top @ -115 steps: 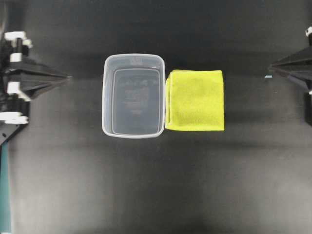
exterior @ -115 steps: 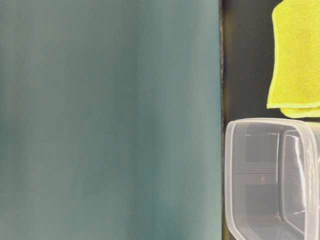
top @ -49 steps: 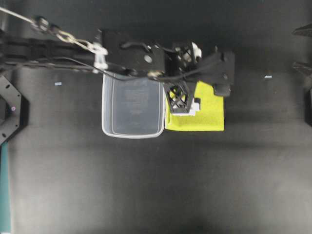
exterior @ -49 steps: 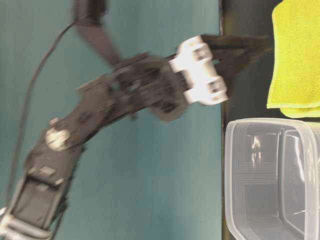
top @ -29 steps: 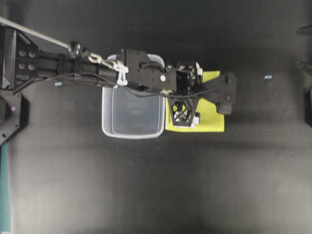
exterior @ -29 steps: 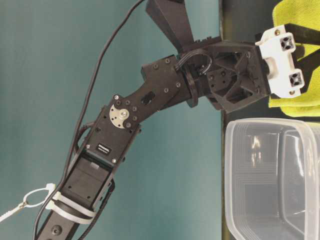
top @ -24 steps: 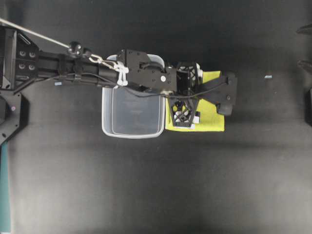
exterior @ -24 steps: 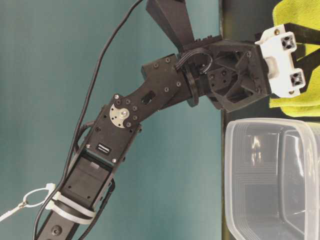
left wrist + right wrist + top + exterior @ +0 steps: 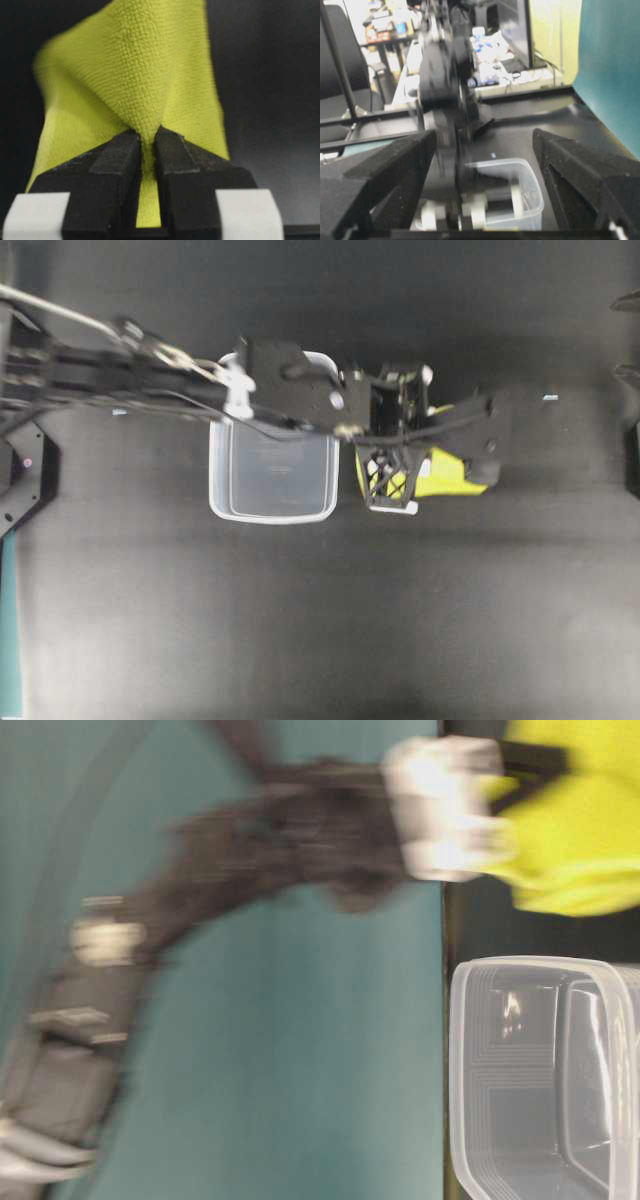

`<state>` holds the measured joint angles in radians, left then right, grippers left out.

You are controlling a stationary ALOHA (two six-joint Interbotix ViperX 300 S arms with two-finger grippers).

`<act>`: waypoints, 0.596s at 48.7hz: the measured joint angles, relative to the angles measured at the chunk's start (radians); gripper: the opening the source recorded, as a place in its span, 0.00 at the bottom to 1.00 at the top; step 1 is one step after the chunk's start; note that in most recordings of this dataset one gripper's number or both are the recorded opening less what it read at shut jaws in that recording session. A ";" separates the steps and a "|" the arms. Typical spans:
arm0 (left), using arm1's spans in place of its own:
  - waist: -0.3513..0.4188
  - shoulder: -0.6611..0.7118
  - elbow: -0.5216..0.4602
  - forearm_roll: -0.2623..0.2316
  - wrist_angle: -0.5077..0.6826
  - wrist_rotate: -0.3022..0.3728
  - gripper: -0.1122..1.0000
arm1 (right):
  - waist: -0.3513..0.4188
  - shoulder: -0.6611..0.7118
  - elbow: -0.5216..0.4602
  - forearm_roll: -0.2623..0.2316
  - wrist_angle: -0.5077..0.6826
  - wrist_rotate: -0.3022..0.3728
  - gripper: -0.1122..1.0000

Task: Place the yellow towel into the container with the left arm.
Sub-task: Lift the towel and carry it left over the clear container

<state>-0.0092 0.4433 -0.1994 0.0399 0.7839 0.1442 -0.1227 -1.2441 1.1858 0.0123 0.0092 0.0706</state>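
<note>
The yellow towel hangs bunched from my left gripper, just right of the container. In the left wrist view the jaws are shut on a pinched fold of the towel, which drapes down over the dark table. The table-level view shows the towel lifted beside the blurred gripper, above the empty clear container. My right gripper is open and empty, far from the towel, facing the container and the blurred left arm.
The left arm stretches from the left across the container's far rim. The right arm is parked at the right edge. A small white mark lies on the black table. A teal wall stands behind.
The left gripper has closed on the towel and lifted it off the table. The flat square is now bunched and hanging. The arm is in motion and blurred.
</note>
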 measured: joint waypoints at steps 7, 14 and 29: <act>-0.002 -0.120 -0.029 0.000 0.150 -0.002 0.15 | 0.002 -0.012 -0.005 0.000 0.011 0.000 0.78; 0.000 -0.250 0.000 -0.002 0.298 -0.005 0.15 | 0.000 -0.014 -0.006 0.000 0.014 0.000 0.78; 0.000 -0.443 0.285 0.000 0.316 -0.003 0.15 | 0.002 -0.014 -0.006 0.000 0.012 0.002 0.78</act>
<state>-0.0092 0.0000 0.0859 0.0399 1.0999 0.1411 -0.1212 -1.2579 1.1796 0.0123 0.0215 0.0721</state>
